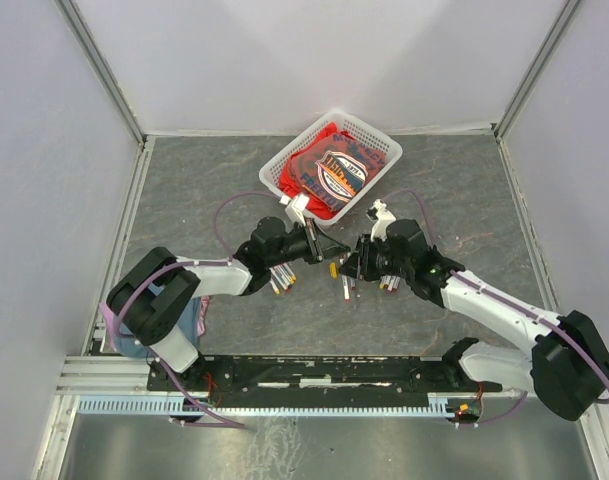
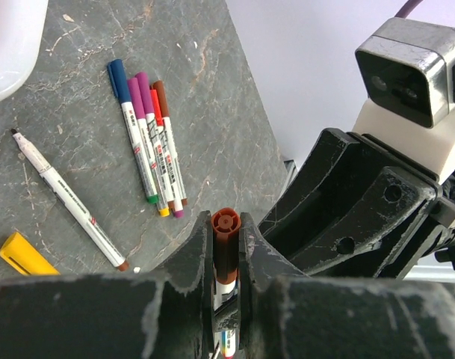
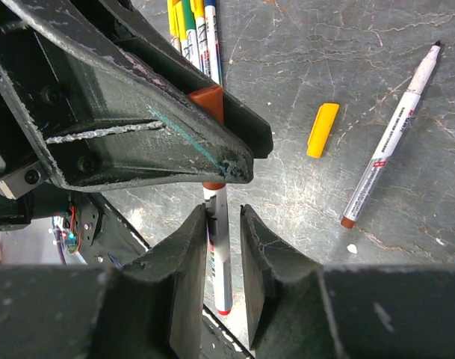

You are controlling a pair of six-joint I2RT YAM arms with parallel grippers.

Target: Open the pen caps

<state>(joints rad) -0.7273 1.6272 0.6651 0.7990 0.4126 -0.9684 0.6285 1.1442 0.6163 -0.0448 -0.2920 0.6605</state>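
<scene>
Presently a brown pen cap (image 2: pixel 225 243) is being pinched by the left gripper (image 2: pixel 226 218), the right gripper (image 3: pixel 223 215) closing around the pen.

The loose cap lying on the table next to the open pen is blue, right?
No. The loose cap lying on the table beside the uncapped pen is yellow, not blue. The right wrist view shows it plainly.

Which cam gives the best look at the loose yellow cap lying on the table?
Right wrist: the yellow cap lies whole, unblocked and large enough to see its shape. Left wrist catches it at lower left, near the picture's edge. Top view shows only a tiny yellow speck.
</scene>
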